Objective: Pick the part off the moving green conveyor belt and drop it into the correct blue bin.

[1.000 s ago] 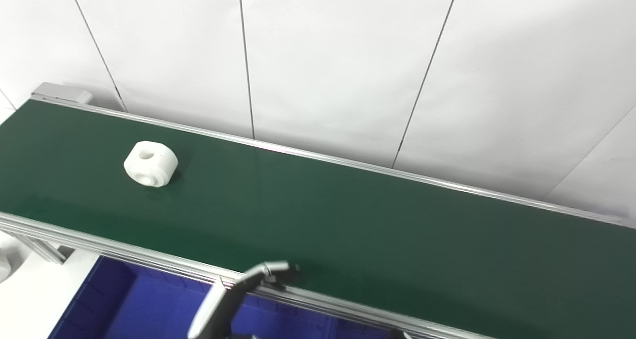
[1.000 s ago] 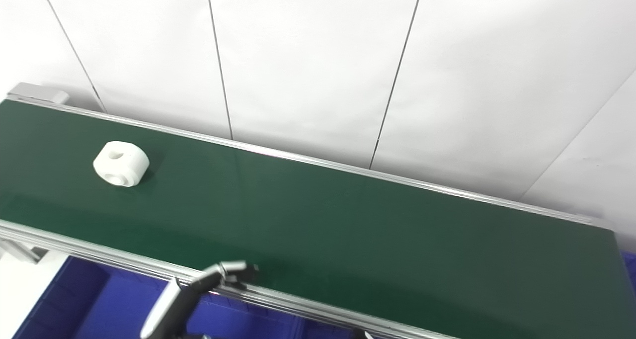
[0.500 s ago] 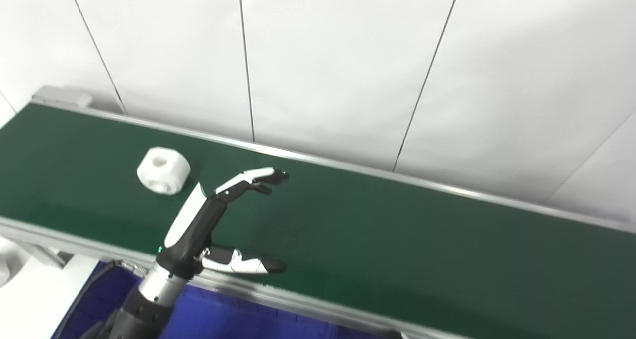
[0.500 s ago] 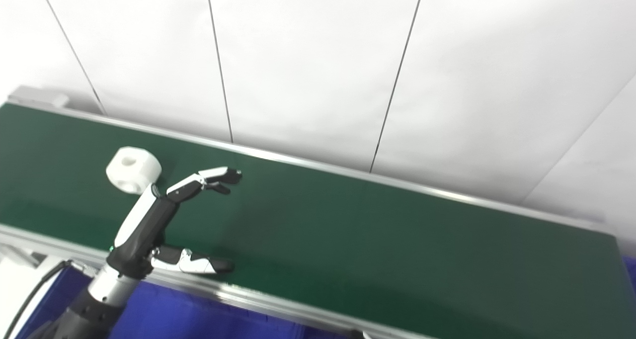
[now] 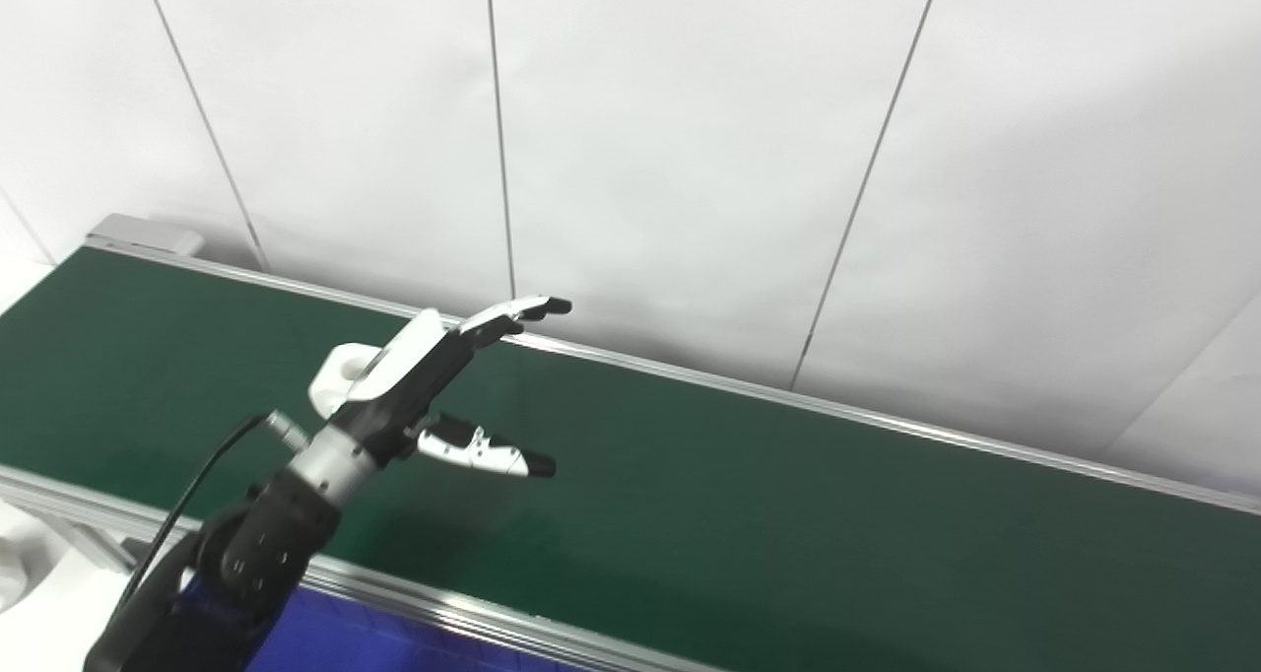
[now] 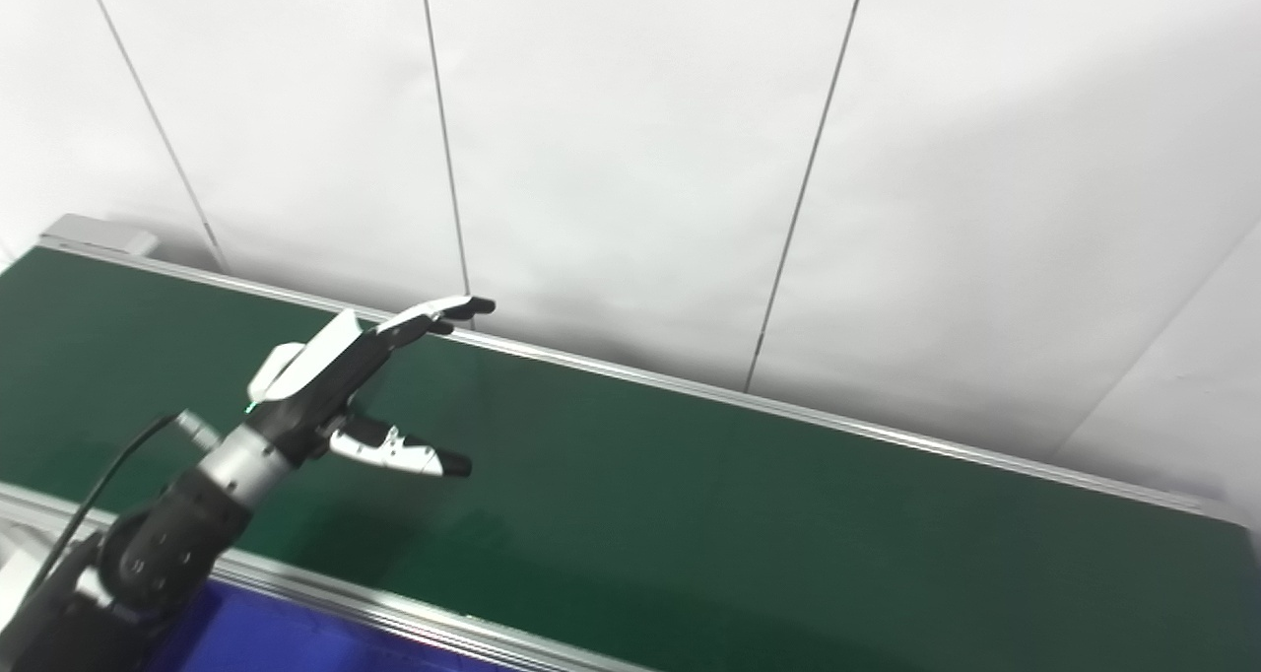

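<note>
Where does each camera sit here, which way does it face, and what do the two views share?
Left eye view: on the head, looking down at the green conveyor belt; the left hand is open, its arm rising from bottom left.
Right eye view: beside it, same aim, scene shifted left.
Shared: belt, hand, white part half hidden behind the hand, blue bin.

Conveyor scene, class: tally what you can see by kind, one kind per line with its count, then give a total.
White parts: 1, the white part, mostly hidden behind the hand
Robot hands: 1, the left hand, open above the belt
Green conveyor belts: 1, the conveyor belt
Blue bins: 1, the blue bin, only an edge showing
Total: 4
</note>
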